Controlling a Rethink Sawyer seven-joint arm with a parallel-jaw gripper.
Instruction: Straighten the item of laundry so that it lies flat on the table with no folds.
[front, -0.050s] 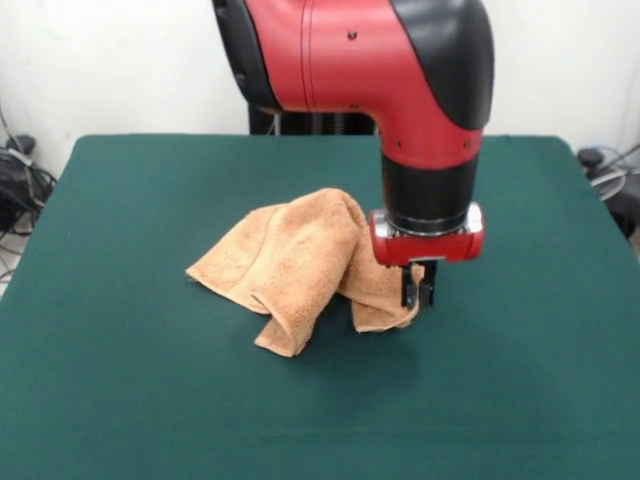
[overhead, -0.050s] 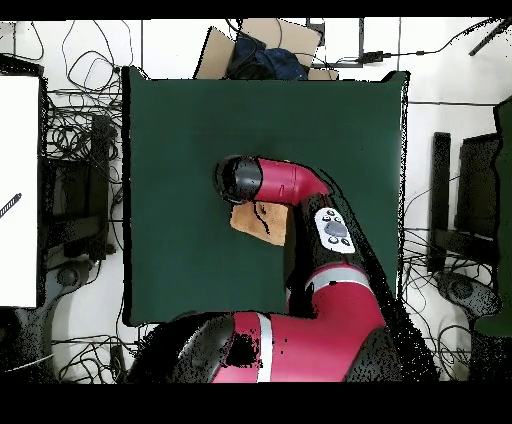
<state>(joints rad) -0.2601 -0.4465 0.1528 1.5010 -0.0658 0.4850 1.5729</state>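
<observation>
Peach-orange towel (front, -0.050s: 290, 262) lies crumpled in folds near the middle of the green desk (front, -0.050s: 120, 400). At its right edge the pincer (front, -0.050s: 418, 287) hangs low, fingers narrow, pinching the cloth's corner, just above the desk.

Looks like a robotics lab: arm (front, -0.050s: 400, 90) over a green table (front, -0.050s: 130, 400), tangled cables (overhead, -0.050s: 85, 140), plain white wall (front, -0.050s: 110, 60).
</observation>
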